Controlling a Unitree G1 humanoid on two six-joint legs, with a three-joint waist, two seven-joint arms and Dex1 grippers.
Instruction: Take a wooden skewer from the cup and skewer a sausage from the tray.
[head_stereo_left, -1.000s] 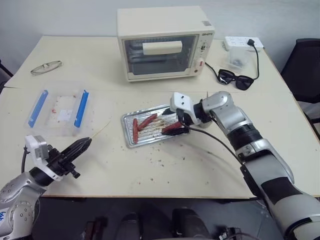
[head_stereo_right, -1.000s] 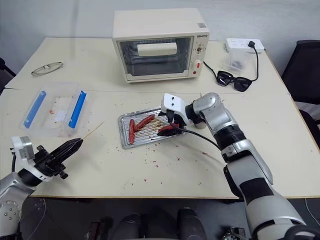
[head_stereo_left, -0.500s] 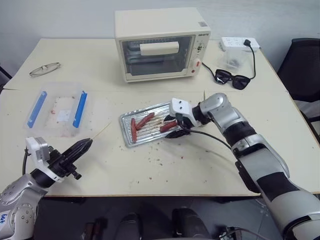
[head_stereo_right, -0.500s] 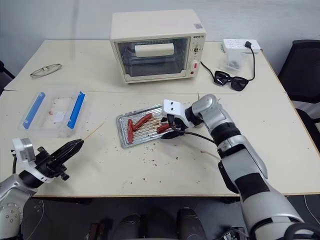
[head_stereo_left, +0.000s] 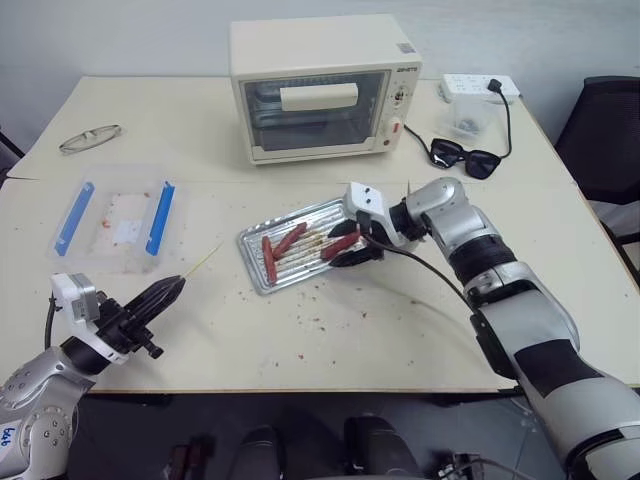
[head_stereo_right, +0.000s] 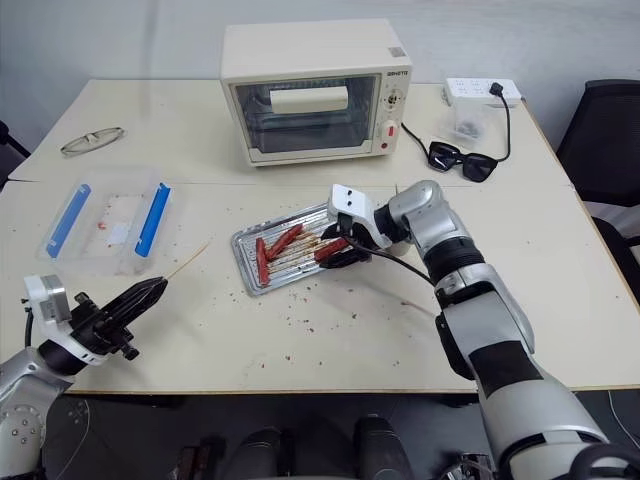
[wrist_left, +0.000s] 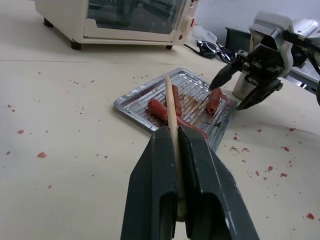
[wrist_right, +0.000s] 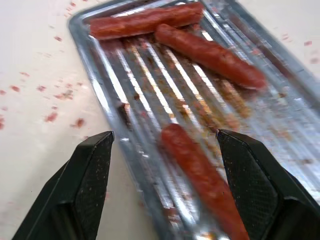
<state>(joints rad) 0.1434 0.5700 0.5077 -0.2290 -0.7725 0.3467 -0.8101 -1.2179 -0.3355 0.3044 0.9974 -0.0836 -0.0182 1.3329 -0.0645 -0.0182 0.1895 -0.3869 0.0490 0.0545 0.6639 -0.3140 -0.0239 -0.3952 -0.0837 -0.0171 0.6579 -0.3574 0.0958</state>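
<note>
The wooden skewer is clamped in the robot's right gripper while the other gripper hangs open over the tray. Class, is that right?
No. The wooden skewer is clamped in the left gripper, as the left wrist view shows. The right gripper hangs open over the tray.

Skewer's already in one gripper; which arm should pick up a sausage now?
Probably the right. The right gripper hangs open over the tray, its fingers either side of a sausage. The left gripper is shut on the skewer, well short of the tray.
</note>
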